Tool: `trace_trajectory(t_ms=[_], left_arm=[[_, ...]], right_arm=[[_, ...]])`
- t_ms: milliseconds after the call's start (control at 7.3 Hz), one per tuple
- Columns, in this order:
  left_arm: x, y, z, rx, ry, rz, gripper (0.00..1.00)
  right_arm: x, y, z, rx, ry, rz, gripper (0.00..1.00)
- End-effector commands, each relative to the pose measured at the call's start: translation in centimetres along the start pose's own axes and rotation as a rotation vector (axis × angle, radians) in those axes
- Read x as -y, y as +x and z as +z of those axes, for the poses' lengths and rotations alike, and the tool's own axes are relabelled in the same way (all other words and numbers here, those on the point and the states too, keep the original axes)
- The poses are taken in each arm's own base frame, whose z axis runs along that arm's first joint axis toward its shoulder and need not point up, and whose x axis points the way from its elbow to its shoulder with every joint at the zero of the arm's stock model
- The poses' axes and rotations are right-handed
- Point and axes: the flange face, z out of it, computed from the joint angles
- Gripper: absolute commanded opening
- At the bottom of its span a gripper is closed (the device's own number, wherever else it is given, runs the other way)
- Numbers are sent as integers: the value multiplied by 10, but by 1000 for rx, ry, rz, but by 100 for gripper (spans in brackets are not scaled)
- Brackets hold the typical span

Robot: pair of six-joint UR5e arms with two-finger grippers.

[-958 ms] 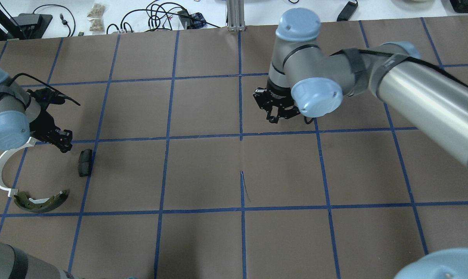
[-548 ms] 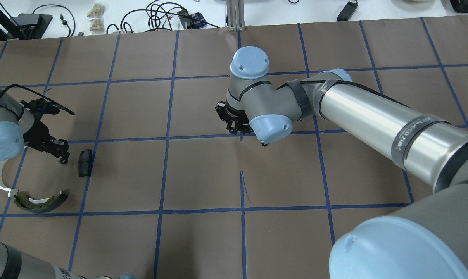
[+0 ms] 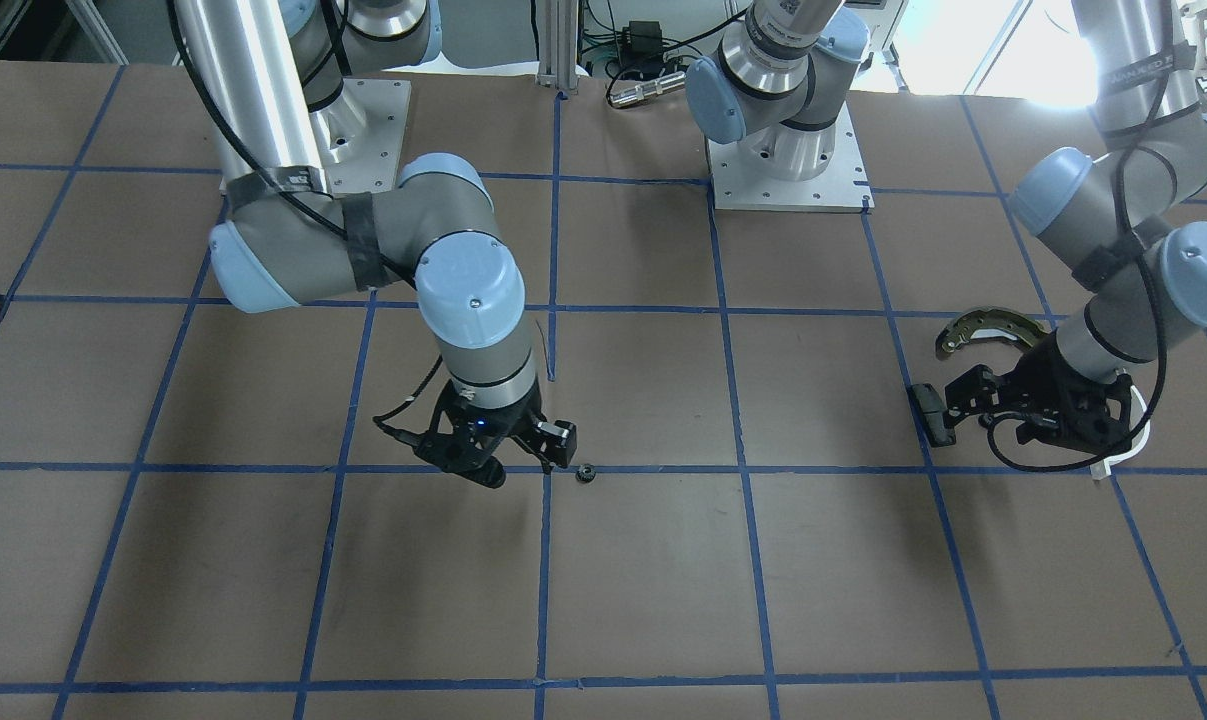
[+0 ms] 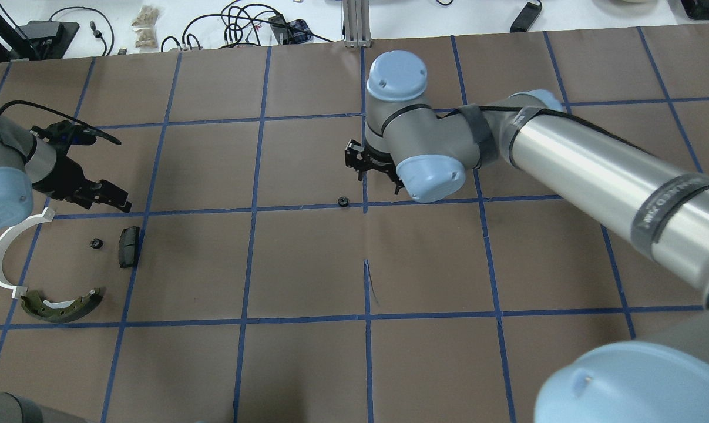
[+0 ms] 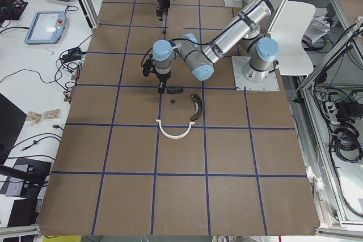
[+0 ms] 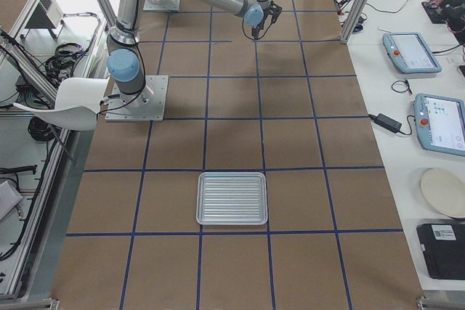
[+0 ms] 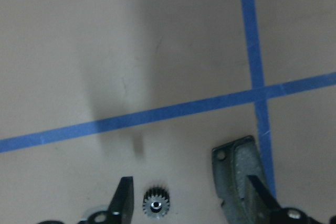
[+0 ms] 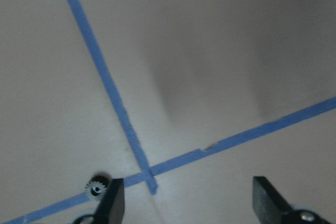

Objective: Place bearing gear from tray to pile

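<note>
brown paper now carries two small dark rings that were not lying on it half a second ago. one bearing gear (image 4: 95, 242) rests in the pile, just beside the black pad (image 4: 128, 247) and near the white arc (image 4: 2, 258) and the brake shoe (image 4: 60, 306). the left gripper (image 4: 104, 201) has lifted off it, fingers spread wide and holding nothing (its wrist view shows the gear between the tips, untouched). a second bearing gear (image 4: 342, 201) sits on a blue tape line at mid-surface. the right gripper (image 3: 523, 458) has drawn back just beside it, fingers likewise apart and empty. we judge one delivery done and the next part staged for the left arm to fetch. the tray (image 6: 232, 208) lies well apart, toward the robot's right end. the surface (image 4: 307, 264) is a taped grid of squares. around it we see white benches with cables (image 4: 242, 23), tablets (image 6: 410, 52) and a white chair (image 5: 298, 24).
</note>
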Motion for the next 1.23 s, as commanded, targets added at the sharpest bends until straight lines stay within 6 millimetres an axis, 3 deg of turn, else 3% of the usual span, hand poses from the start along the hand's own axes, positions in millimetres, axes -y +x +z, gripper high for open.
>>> trace_trajectory(t_ms=[0, 274, 411, 548, 685, 821, 958, 1095], left_arm=[[51, 119, -16, 27, -3, 60, 100], [72, 221, 15, 36, -27, -161, 100], [93, 273, 15, 0, 7, -184, 100], [107, 318, 27, -4, 0, -213, 100], [117, 361, 39, 2, -2, -235, 100], [117, 397, 61, 23, -25, -272, 100], [115, 418, 83, 30, -42, -360, 100], [117, 424, 92, 30, -41, -361, 100]], right_arm=[[24, 90, -110, -33, -11, -137, 100], [-14, 151, -213, -32, 15, -235, 100], [-31, 161, -240, -28, 32, -263, 100], [-31, 163, -247, -34, 42, -265, 100], [-34, 162, -241, -48, 28, -278, 100], [-36, 161, -242, -37, 22, -280, 100], [-36, 162, -241, -46, 18, -281, 100], [-38, 160, -241, -38, 16, -284, 100]])
